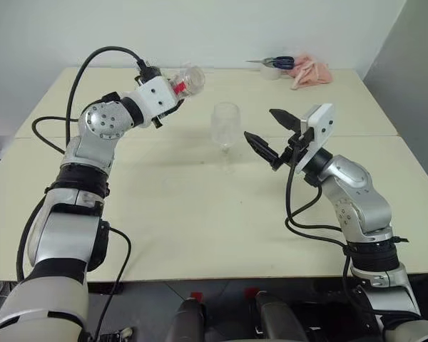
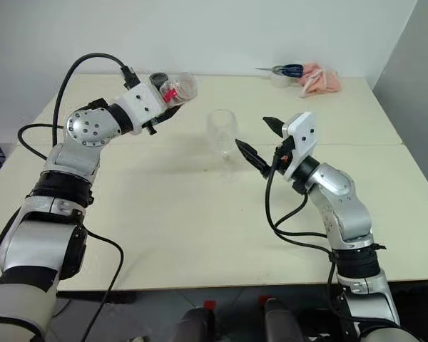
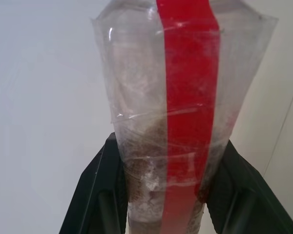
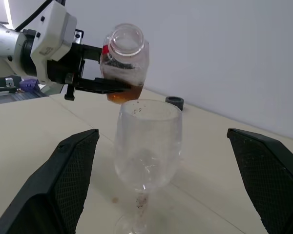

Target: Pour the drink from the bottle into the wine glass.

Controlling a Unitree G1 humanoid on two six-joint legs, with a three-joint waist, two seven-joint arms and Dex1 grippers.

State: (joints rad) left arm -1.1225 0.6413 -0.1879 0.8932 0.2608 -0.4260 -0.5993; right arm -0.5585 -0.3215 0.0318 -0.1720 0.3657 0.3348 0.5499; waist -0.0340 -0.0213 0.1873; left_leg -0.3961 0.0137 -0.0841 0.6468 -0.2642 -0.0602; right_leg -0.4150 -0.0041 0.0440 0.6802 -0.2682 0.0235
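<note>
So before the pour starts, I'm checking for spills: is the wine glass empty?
Empty. The wine glass stands upright with a clear bowl; the drink sits inside the tilted bottle.

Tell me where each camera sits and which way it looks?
Left eye view: on the head, looking forward and down at the cream table; both arms show.
Right eye view: beside it, same scene, both arms.
Left wrist view: on the left wrist, looking along two black fingers clamped on the clear plastic bottle with the red strip label.
Right wrist view: on the right wrist, between open fingers, facing the clear stemmed wine glass.
Shared: the right wrist and head views show bottle, glass and left gripper.
</note>
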